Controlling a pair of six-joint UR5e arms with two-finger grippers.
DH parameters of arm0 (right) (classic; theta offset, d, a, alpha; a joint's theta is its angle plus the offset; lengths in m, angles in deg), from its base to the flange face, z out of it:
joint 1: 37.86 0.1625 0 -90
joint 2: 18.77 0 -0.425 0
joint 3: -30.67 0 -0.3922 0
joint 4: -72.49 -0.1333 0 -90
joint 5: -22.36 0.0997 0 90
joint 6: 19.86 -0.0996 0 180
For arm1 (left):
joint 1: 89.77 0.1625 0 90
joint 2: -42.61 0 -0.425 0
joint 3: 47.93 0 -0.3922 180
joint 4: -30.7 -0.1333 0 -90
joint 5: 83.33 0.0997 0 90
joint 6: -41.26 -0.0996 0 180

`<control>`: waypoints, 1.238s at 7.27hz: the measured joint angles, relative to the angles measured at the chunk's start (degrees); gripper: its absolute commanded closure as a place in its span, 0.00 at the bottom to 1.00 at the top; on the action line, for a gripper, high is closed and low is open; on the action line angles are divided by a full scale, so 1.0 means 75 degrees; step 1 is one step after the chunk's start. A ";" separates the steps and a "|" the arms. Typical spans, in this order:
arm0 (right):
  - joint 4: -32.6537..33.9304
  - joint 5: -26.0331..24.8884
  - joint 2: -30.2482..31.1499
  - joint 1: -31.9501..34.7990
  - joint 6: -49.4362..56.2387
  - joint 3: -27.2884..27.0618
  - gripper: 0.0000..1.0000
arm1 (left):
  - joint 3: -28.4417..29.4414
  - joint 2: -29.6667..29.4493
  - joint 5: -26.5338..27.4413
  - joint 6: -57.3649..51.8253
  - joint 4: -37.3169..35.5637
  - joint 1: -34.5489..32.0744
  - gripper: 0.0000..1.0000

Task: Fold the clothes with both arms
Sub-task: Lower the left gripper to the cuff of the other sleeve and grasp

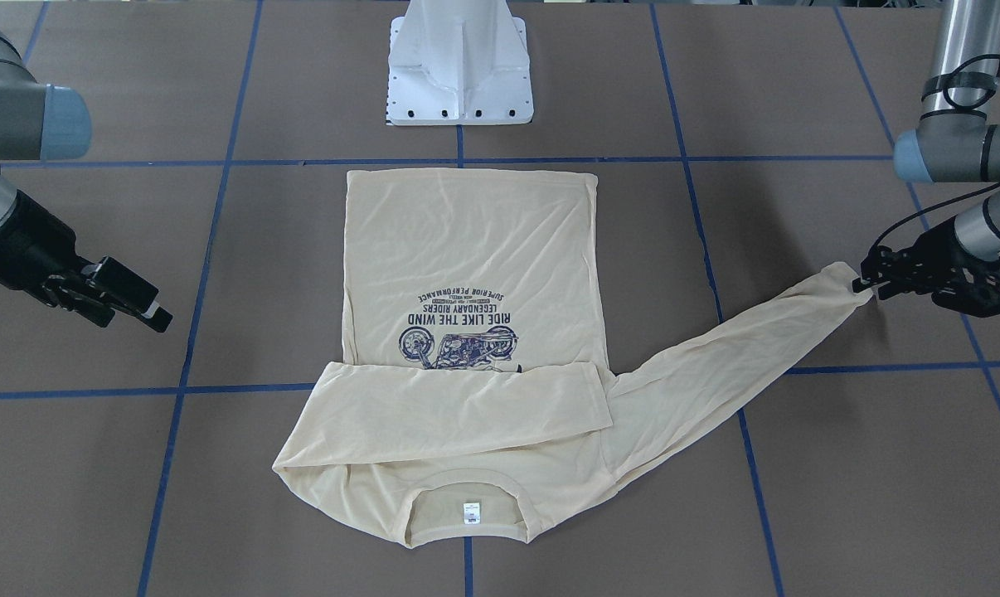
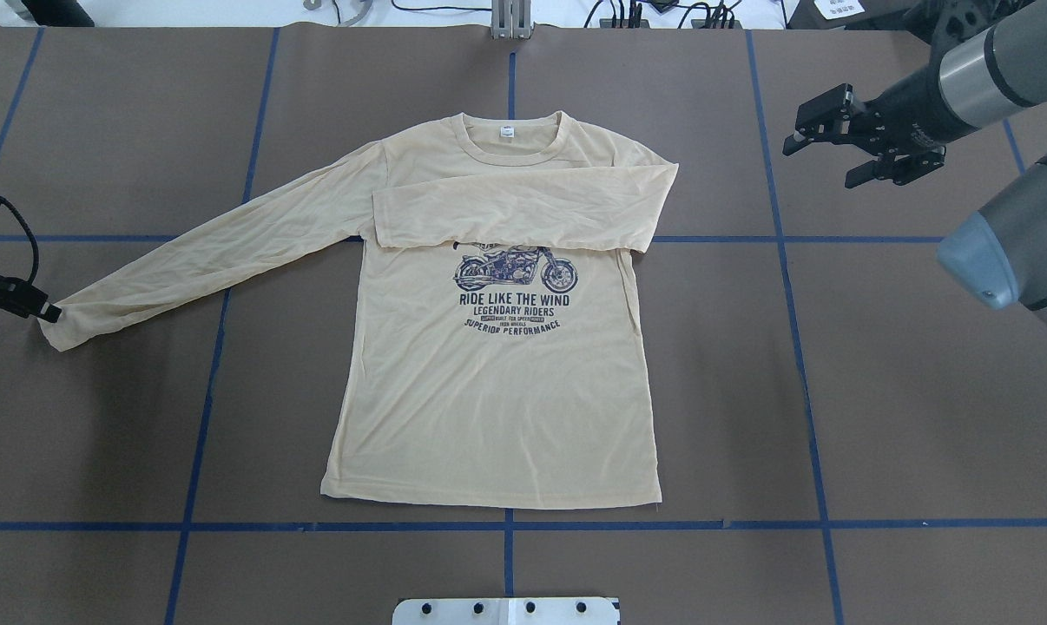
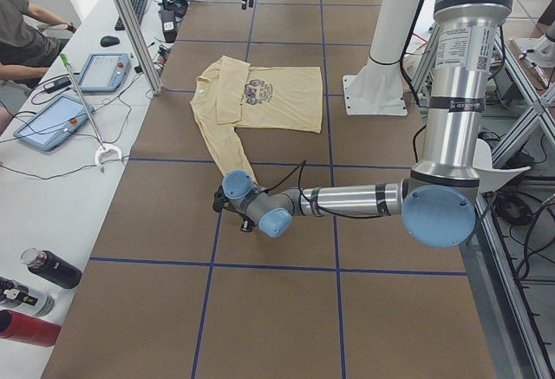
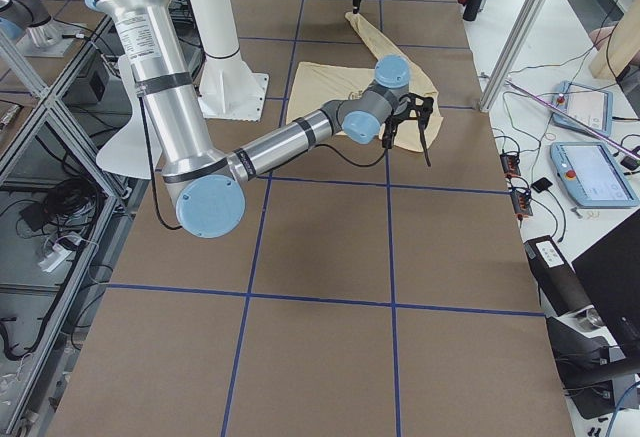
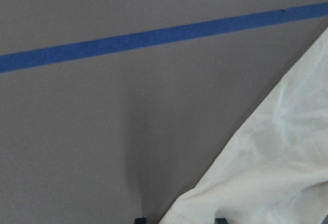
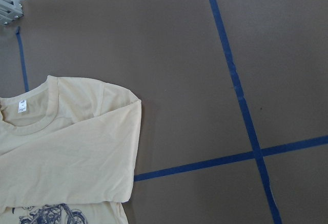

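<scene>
The pale cream-yellow T-shirt (image 2: 489, 408) lies flat and print-up on the brown table, its neck away from the robot. One sleeve (image 2: 515, 213) is folded across the chest above the motorcycle print. The other sleeve (image 2: 211, 260) stretches out diagonally toward the left gripper (image 2: 49, 311), which is down at the cuff. In the left wrist view the cuff (image 5: 256, 183) lies between two dark fingertips that stand apart. The right gripper (image 2: 819, 165) hangs open and empty above the table, off the shirt's folded-sleeve shoulder (image 6: 123, 106).
The white pedestal base (image 1: 460, 66) stands just behind the shirt's hem. Blue tape lines (image 2: 801, 347) cross the brown table. Beyond the far edge run a bench with tablets (image 3: 52, 119), bottles (image 3: 48, 271), a metal post (image 3: 130, 23) and a seated person (image 3: 17, 23).
</scene>
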 measured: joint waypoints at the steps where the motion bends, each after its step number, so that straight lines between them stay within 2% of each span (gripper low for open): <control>1: 0.0000 0.0000 -0.0002 0.0000 0.0000 0.0001 0.01 | 0.0005 -0.0006 -0.0005 0.0024 0.0005 0.0006 0.49; 9: 0.0000 0.0011 -0.0037 -0.0012 0.0000 0.0000 0.01 | 0.0059 -0.0023 -0.0009 0.0059 -0.0010 0.0020 0.53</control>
